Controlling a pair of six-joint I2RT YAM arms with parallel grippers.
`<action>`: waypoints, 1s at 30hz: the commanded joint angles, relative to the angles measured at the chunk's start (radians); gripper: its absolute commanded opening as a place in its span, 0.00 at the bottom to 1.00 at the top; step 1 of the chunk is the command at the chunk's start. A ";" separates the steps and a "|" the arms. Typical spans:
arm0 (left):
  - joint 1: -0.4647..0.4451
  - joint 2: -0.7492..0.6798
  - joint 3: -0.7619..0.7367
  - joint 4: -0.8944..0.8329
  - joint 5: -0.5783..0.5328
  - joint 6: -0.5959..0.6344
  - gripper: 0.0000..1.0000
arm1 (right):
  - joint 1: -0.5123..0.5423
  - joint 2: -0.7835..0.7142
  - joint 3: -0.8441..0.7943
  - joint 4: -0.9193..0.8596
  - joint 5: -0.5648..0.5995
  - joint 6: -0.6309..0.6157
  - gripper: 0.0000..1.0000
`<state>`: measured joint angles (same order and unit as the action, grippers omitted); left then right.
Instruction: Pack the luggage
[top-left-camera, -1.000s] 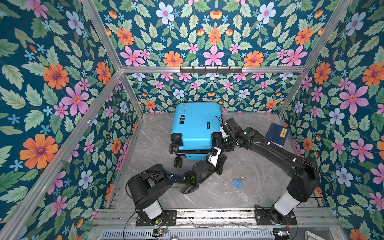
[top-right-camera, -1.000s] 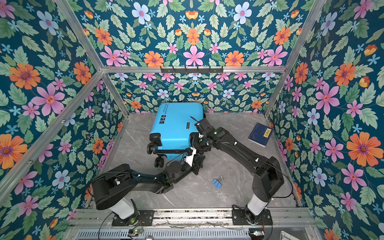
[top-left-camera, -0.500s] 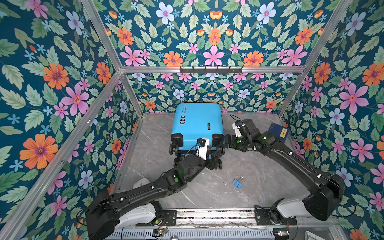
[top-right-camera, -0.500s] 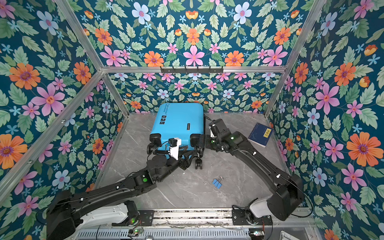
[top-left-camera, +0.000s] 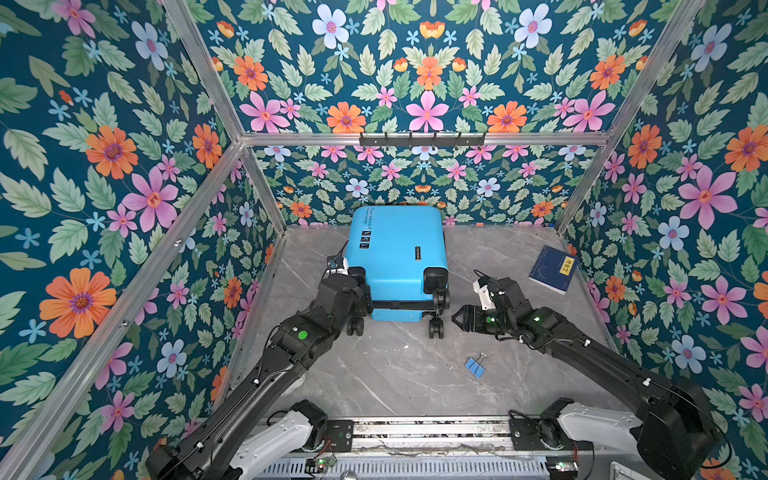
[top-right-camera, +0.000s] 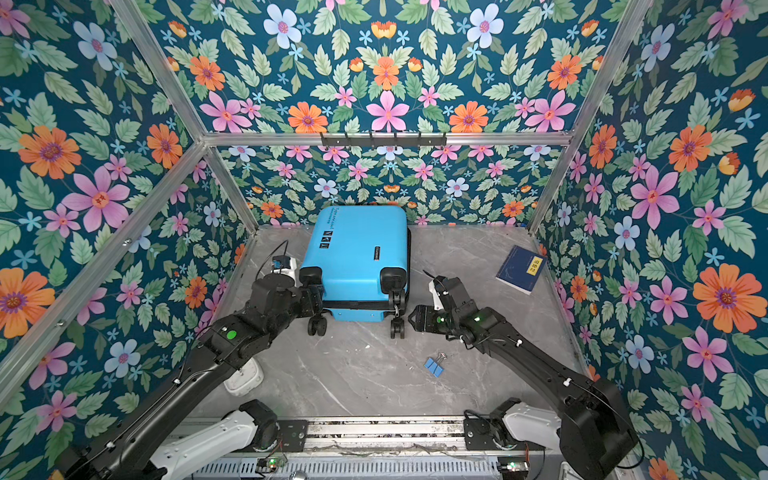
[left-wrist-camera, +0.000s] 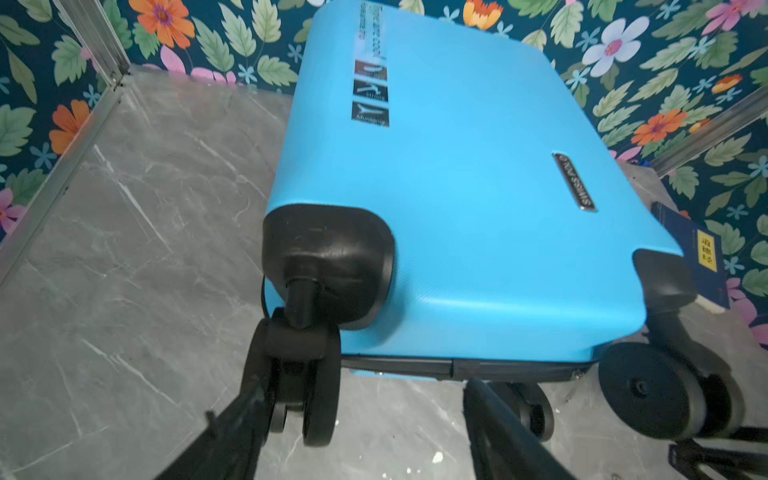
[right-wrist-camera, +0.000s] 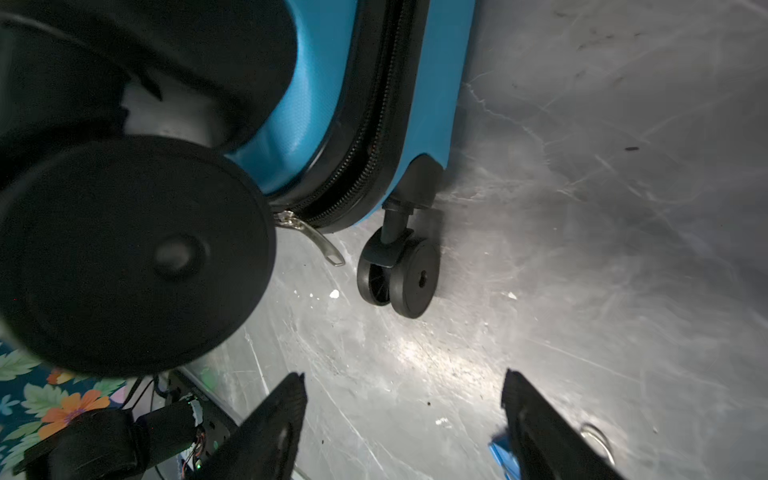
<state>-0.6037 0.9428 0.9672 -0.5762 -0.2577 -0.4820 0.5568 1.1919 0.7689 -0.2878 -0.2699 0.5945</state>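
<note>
The luggage (top-left-camera: 397, 257) (top-right-camera: 355, 257) is a sky-blue hard-shell suitcase lying flat and closed on the marble floor, its black wheels toward the front. My left gripper (top-left-camera: 362, 300) (left-wrist-camera: 365, 403) is open at the near-left corner. That corner's wheel (left-wrist-camera: 301, 374) stands just inside one finger, which does not clamp it. My right gripper (top-left-camera: 457, 320) (right-wrist-camera: 401, 386) is open and empty, low over the floor, a little to the right of the near-right wheel (top-left-camera: 436, 328) (right-wrist-camera: 401, 278). A metal zip pull (right-wrist-camera: 318, 243) hangs at that corner.
A dark-blue book (top-left-camera: 555, 269) (top-right-camera: 521, 269) lies by the right wall. A blue binder clip (top-left-camera: 475, 365) (top-right-camera: 434, 365) lies on the floor in front of the right gripper's arm. A white object (top-right-camera: 245, 376) sits under the left arm. Floral walls enclose three sides.
Both jaws have widened. The left arm has swung left to the suitcase's near-left wheel. The right arm has drawn back to the right of the wheel end. The suitcase now lies flat.
</note>
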 joint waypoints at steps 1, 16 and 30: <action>0.019 0.014 -0.010 -0.082 0.040 0.028 0.78 | 0.001 0.018 -0.040 0.232 -0.077 -0.001 0.74; -0.011 0.038 -0.025 -0.024 0.124 -0.031 0.69 | 0.001 0.184 -0.080 0.454 -0.155 0.030 0.62; -0.010 0.065 -0.022 -0.010 0.088 -0.016 0.70 | 0.002 0.304 -0.071 0.649 -0.190 0.108 0.37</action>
<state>-0.6140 1.0096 0.9340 -0.6209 -0.1642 -0.5011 0.5571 1.4826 0.6983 0.2802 -0.4442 0.6762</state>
